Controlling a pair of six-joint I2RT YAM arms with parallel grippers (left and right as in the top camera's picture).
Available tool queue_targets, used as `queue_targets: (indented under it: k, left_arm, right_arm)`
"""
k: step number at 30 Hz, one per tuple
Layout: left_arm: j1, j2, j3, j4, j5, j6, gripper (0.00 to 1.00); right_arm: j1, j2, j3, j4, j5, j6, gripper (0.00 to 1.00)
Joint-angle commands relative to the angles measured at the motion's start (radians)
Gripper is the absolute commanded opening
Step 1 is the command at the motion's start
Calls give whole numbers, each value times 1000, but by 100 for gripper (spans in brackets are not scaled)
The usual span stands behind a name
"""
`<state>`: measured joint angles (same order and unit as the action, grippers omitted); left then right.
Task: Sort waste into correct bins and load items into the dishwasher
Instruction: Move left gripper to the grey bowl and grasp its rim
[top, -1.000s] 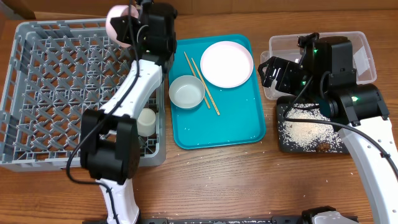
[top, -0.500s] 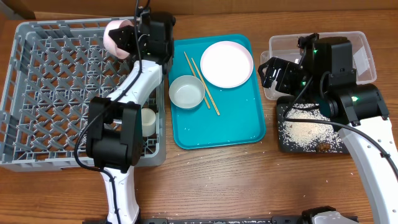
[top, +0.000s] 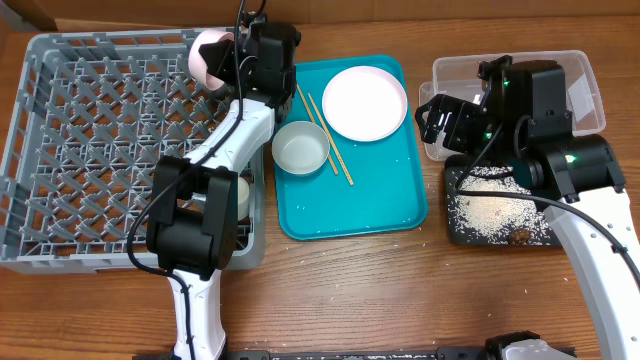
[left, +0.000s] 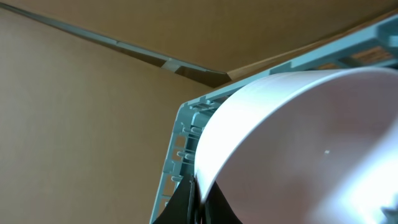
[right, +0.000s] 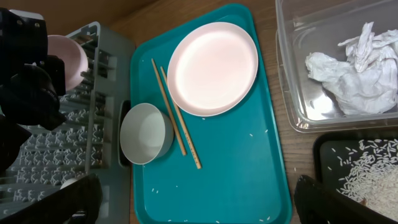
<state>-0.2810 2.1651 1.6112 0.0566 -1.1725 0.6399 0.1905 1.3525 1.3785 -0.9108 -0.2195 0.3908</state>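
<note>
My left claw (top: 230, 62) was clamped tight on the rim of the pink bowl (top: 208, 55), which it held tipped on its edge at the far right corner of the rack (top: 100, 150). I could not tell whether the bowl touched the rack wall. From my left wrist the bowl's pale curve filled much of the right half of the view, with the rack's corner and a broad brown surface showing behind it. The cup (top: 236, 195) stood inside the rack by its right wall, partly hidden by my left arm. My right claw (top: 437, 112) hung wide apart and held nothing, over the near left corner of the tub (top: 590, 90), just where the tub met the black tray (top: 455, 230). From that wrist I could see crumpled tissue (right: 354, 74) lying in the tub. Rice (top: 495, 210) was spread across the black tray, and a small brown lump (top: 519, 236) sat near its front edge. Between the rack and the tub the teal tray (top: 390, 200) lay flat on the table (top: 400, 290). The plate (top: 364, 103) rested in its far right part and the white bowl (top: 300, 148) stood upright near its left edge. The chopsticks (top: 325, 135) lay side by side at a slant between the two, just beside the bowl. A few loose grains dotted the teal tray's bare floor.
</note>
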Motion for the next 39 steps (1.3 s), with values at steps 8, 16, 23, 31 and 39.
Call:
queue_targets:
  k: [8, 16, 23, 31, 39]
  left_arm:
    - [-48, 19, -6, -2, 37, 8, 57]
    - [-121, 13, -3, 64, -87, 8, 60]
    - [-192, 13, -4, -71, -108, -37, 65]
    - [-211, -21, 22, -98, -80, -90, 73]
    - [-253, -195, 27, -592, 768, -303, 77]
  right_arm:
    - [0, 2, 8, 4, 29, -6, 100]
    - [0, 2, 8, 8, 29, -6, 100]
    - [0, 2, 8, 10, 28, -6, 100]
    - [0, 2, 8, 0, 28, -6, 100]
    - [0, 2, 8, 3, 28, -6, 100]
